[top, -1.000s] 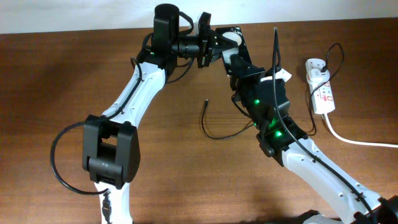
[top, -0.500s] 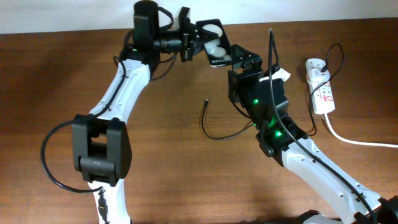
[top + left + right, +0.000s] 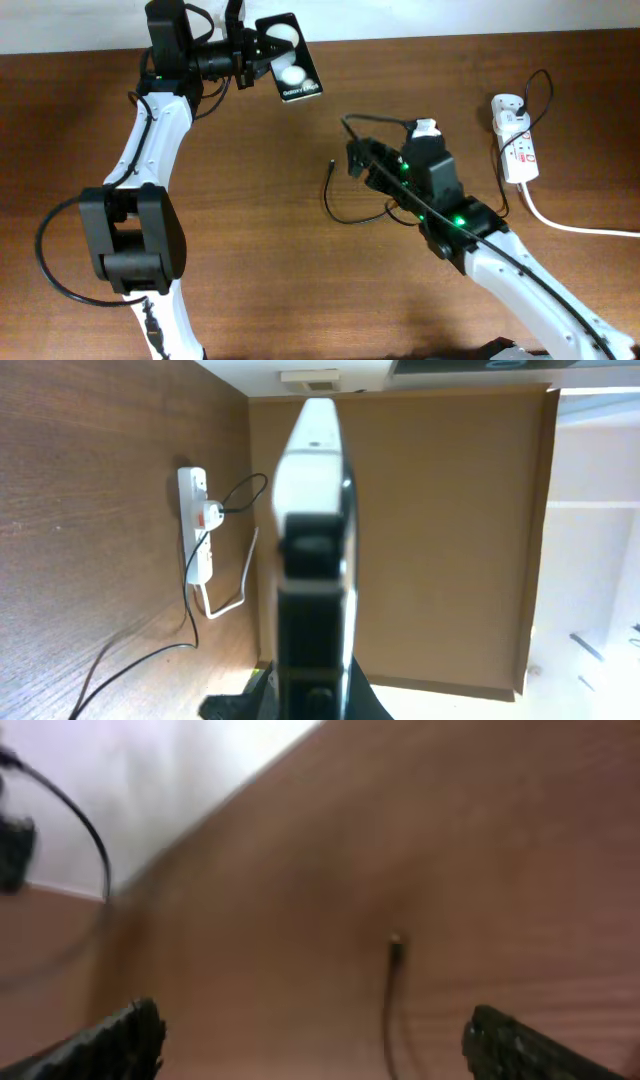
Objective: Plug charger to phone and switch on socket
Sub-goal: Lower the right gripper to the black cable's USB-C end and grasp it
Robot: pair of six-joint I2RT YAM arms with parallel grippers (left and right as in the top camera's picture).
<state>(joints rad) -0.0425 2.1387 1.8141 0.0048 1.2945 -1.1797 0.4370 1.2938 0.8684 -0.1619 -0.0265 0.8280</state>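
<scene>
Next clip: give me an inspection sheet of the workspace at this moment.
Surface: brown wooden table.
Job's things: phone held up, screen facing overhead camera; charger tip loose on table, not in phone; socket at right, adapter plugged in.
Clutter: nothing seen.
Grippers: left gripper shut on phone; right gripper open, near charger tip.
Cables: thick white cord runs off right edge.
Surroundings: pale wall behind table.

White word "Galaxy" on the phone (image 3: 290, 60) screen, next word too small to read, red markings on the socket (image 3: 518, 145) illegible
</scene>
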